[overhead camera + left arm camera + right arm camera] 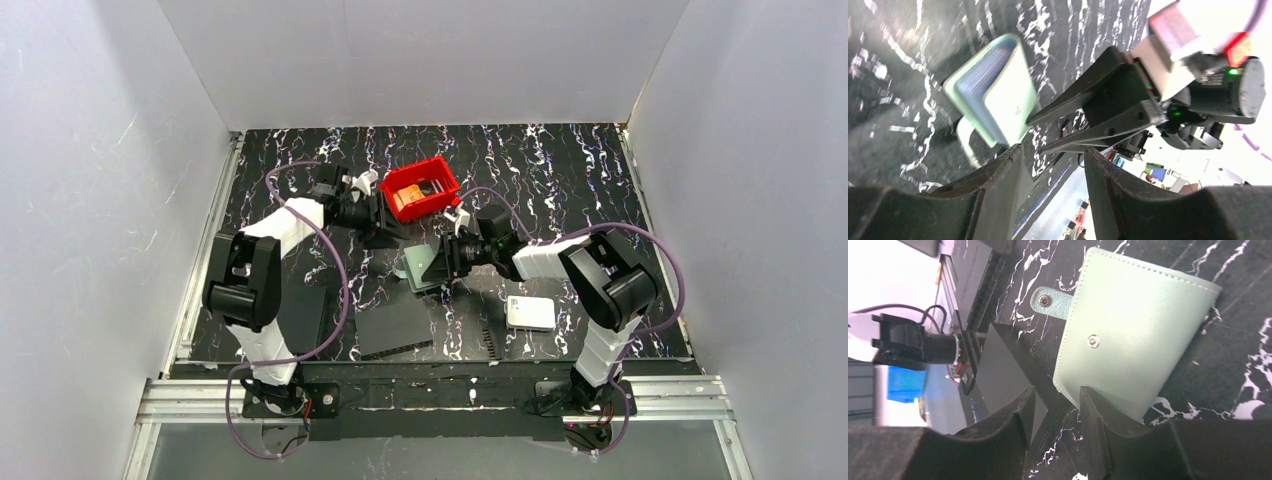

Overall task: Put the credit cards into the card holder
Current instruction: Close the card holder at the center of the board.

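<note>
The card holder lies partly open on the table, pale green, with its snap strap loose to one side. It also shows in the left wrist view as the card holder and fills the right wrist view as the card holder. My right gripper is open over its near edge, one finger against the cover, nothing between the jaws. My left gripper hangs open and empty between the red bin and the holder. Orange credit cards lie in the red bin.
A white rounded box sits to the right of the holder, near the right arm. Flat black rectangles lie toward the near edge. White walls close in the table on three sides.
</note>
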You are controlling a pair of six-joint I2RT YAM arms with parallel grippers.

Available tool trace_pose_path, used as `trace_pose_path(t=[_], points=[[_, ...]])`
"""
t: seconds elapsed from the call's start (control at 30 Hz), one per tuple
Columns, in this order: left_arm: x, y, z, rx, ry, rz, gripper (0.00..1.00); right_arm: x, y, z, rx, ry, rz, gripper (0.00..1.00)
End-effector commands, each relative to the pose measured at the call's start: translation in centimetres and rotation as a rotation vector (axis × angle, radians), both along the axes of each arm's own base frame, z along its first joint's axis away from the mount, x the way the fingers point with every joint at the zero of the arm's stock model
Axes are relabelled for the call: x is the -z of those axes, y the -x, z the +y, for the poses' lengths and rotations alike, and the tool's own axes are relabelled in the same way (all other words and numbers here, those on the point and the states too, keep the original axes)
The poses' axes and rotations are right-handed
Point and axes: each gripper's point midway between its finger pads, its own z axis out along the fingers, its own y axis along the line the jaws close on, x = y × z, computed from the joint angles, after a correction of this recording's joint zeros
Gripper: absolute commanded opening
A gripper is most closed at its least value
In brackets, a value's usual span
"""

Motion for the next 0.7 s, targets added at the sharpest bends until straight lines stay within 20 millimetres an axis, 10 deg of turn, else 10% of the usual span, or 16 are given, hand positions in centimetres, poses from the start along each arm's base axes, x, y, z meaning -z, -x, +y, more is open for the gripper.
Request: trace_pose_path(t=[0.0,0.27,0.5,0.67], points=[[-1.6,-1.7,-2.5,0.069,0.06,-0.034,0.45,0.3,0.0,-0.6,0.009,-0.041,0.074,0.45],[1.7,-1.7,-5.6,0.12,0.033,0.025,0.34,0.2,0.3,-0.3,-0.005,-0.064,0.098,0.33],[6.4,0.4,-2.6,0.13,-0.167,0.07,0.18,-1.0,-0.7,-0.7,0.051,-0.071,0.119,0.18],[8.5,1.8,-0.3,0.133,-0.279,0.093,0.13,-1.6,-2.0,-1.1,0.11,-0.068,0.156,0.32]])
